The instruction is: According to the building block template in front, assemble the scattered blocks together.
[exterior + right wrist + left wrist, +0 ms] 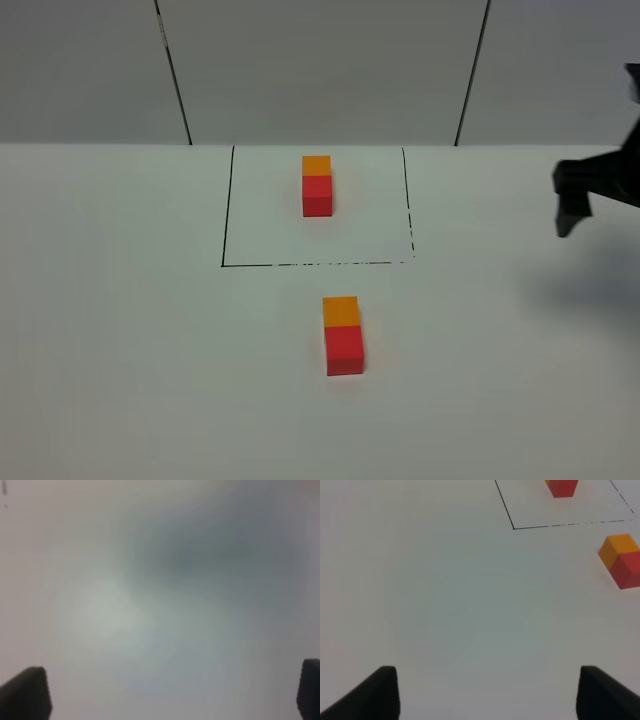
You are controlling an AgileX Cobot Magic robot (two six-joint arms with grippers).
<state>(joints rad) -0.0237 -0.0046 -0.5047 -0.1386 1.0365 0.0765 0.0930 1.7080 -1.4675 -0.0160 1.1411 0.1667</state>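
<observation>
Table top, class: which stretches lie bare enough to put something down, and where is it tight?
Bare: the table left of the joined orange-red pair, and the stretch right of it, below the right pincer. Tight: the strip between that pair and the black outline framing the template pair.

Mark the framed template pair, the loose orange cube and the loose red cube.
template pair point(317, 186), exterior high view, on its red cube.
loose orange cube point(341, 310), exterior high view, top face.
loose red cube point(344, 343), exterior high view, top face.
</observation>
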